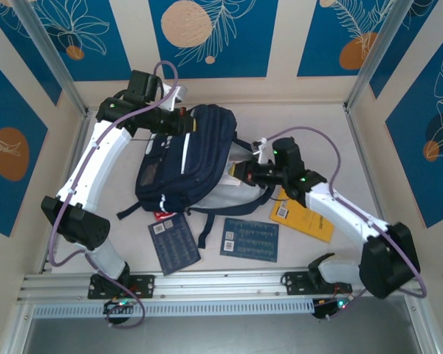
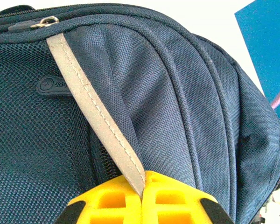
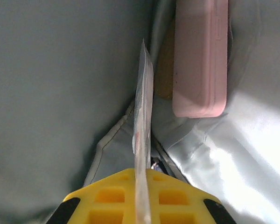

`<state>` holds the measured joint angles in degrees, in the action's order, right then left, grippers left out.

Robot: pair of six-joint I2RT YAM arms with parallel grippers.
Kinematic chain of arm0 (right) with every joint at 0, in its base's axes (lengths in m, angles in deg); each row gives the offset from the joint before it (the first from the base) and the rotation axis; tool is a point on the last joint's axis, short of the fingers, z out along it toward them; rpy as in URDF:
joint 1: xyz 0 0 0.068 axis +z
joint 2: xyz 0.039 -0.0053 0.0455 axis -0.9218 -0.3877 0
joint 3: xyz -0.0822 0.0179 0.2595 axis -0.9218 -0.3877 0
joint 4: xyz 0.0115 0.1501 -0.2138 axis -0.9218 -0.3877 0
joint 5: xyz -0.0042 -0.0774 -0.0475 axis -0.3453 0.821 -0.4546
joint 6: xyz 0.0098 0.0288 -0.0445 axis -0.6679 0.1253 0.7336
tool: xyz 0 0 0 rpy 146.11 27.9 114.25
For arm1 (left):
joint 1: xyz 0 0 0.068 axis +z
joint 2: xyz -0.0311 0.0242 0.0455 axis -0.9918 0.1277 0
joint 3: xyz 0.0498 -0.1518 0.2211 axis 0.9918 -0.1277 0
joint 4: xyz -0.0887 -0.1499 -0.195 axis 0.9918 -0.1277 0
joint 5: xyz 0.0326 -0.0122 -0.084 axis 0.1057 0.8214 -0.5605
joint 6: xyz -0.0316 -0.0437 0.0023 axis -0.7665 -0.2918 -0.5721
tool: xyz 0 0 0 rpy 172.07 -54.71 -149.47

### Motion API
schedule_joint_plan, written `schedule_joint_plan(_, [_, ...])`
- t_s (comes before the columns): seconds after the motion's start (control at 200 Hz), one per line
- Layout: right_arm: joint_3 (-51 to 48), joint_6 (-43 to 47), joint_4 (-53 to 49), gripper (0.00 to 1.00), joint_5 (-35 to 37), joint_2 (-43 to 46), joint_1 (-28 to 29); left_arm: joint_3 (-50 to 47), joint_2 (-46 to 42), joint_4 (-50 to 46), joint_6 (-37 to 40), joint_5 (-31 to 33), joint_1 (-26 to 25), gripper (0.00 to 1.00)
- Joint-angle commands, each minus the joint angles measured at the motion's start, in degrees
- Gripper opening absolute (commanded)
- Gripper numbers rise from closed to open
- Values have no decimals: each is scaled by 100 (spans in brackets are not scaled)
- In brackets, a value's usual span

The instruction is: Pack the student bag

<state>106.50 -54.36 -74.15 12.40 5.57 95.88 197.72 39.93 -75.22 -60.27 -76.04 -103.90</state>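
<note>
Nearest the lens, a silver aluminium rail [image 1: 221, 284] is seen at the near edge, with both arm bases bolted to it. At the left, the left claw [image 1: 186, 123] [image 2: 142, 184] is clamped shut on a grey reflective fabric strip [image 2: 93, 107]. That strip is sewn onto a large dark navy fabric backpack with thin white stripes, the student bag [image 1: 184, 162] [image 2: 186, 93]. The student bag is laid in the middle of the white surface [image 1: 118, 155], with its open mouth turned to the right.

Nearer the rail, a flat dark blue booklet with a white label [image 1: 173, 243] is laid by a loose strap, and a second dark blue booklet [image 1: 249, 240] lies just to its right.

At the bag's mouth, the right claw [image 1: 240, 171] [image 3: 142, 179] is closed on a thin pale translucent edge [image 3: 143, 107]. Whether this is lining or a plastic sleeve cannot be told. Beyond it, pale grey lining [image 3: 46, 70] and a pink oblong case [image 3: 200, 56] are seen inside. Furthest right, a flat yellow book [image 1: 303, 217] is partly covered by the right arm.

The student bag is judged soft, limp and bulky rather than heavy. Its mouth is expected to sag shut unless held apart. Seams, sewn strips and the rim of the opening are judged the surest holds, since loose cloth would be likely to bunch and slip.
</note>
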Motion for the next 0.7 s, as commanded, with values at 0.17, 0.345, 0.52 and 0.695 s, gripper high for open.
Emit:
schedule_joint_plan(0.17, [1272, -473, 422, 0, 937, -1877, 757, 249, -365, 870, -81, -628, 25, 0])
schedule_joint_plan(0.345, [2606, -557, -49, 0, 1057, -3327, 1183, 286, -340, 890, -124, -726, 36, 0])
schedule_joint_plan(0.52, [3601, -575, -368, 11, 981, -4320, 1406, 256, -330, 902, -141, -747, 91, 0])
schedule_joint_plan(0.695, [4467, 51, -1137, 49, 963, -4446, 1517, 126, -324, 1013, -310, -770, 272, 0])
